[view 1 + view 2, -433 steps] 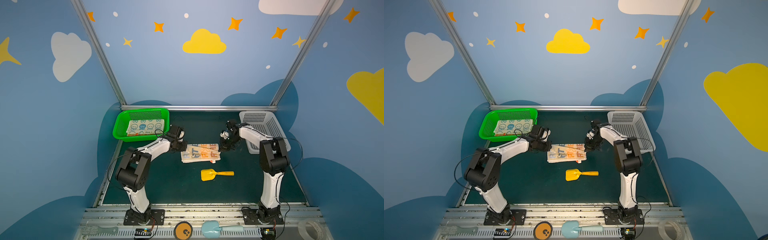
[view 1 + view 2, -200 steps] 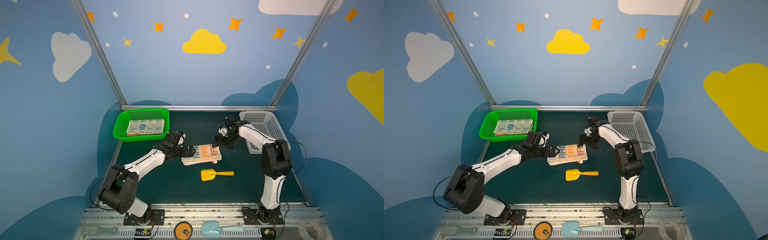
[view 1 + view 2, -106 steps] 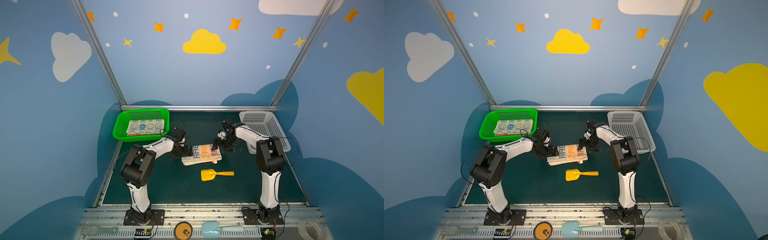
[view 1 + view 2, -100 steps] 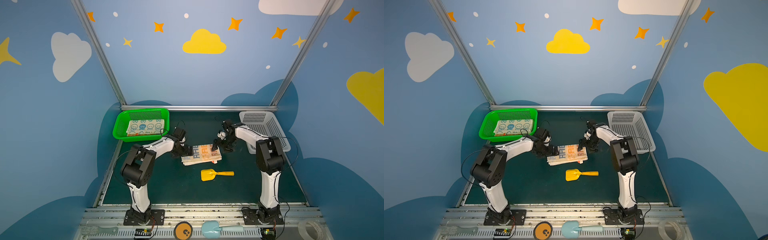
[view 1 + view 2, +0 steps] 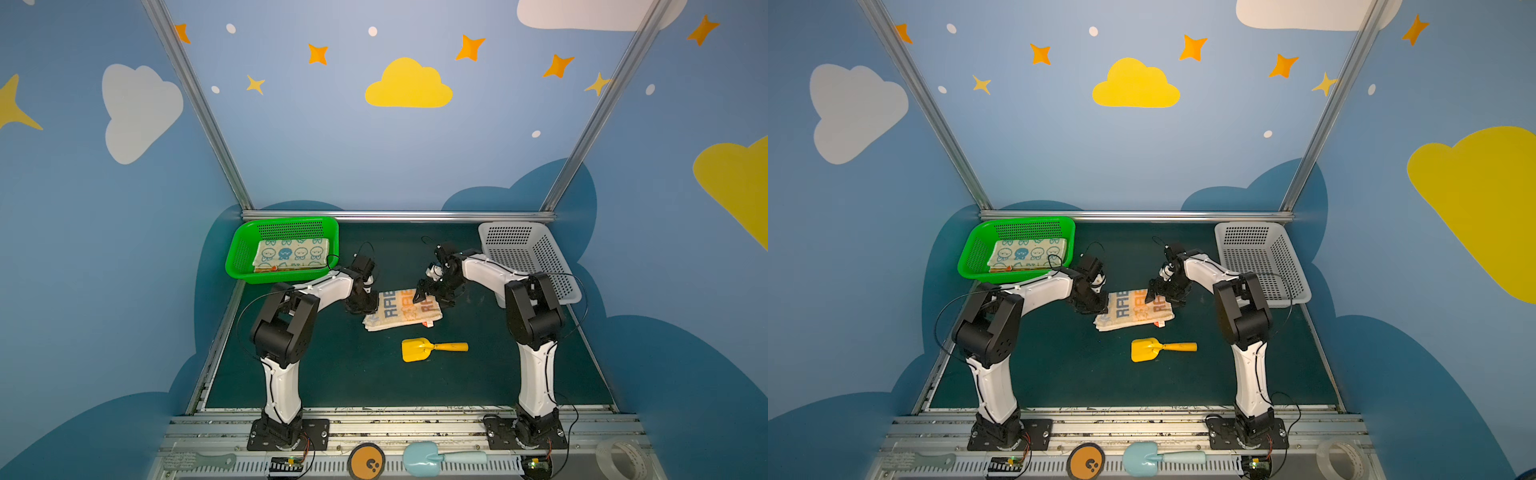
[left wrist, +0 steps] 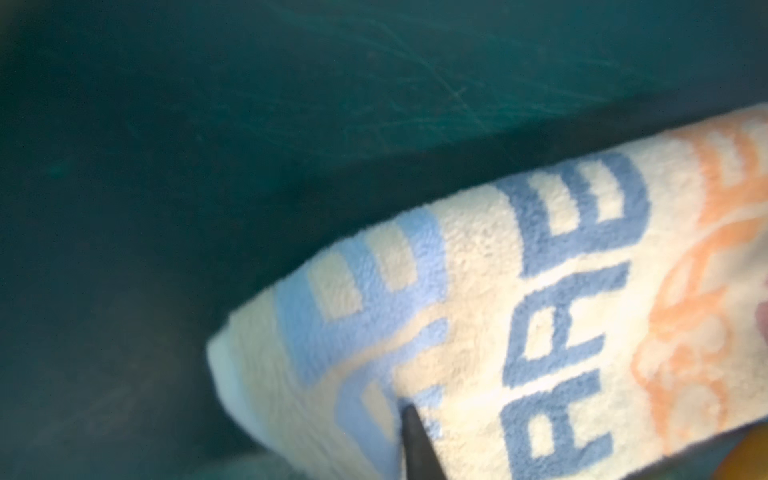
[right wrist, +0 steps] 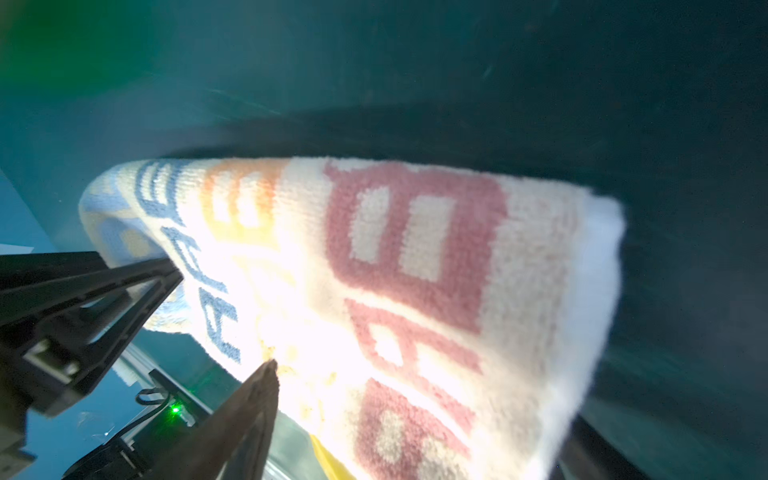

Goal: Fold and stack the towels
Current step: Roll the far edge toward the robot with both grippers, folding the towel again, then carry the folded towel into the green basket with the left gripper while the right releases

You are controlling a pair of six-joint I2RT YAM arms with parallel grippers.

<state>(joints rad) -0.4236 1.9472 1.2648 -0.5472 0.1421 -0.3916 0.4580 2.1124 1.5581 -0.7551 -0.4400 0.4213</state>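
Legible txt, cream towel: block caps in rows, seen in both top views.
- Left-hand row, dark blue: "RAB".
- Right-hand row, red-pink: approx. "RA"; rest unclear.
- L wrist view: dark-blue "RAB" sharp. Adj. light-blue row: only a "B"-type char. clear.
- R wrist view: red-pink "B" + "A" legible; remainder blurred or cut off.

Orange disc: dark "C"-like mark, no other txt.

the folded lettered towel lies between the left end effector and the right end effector.
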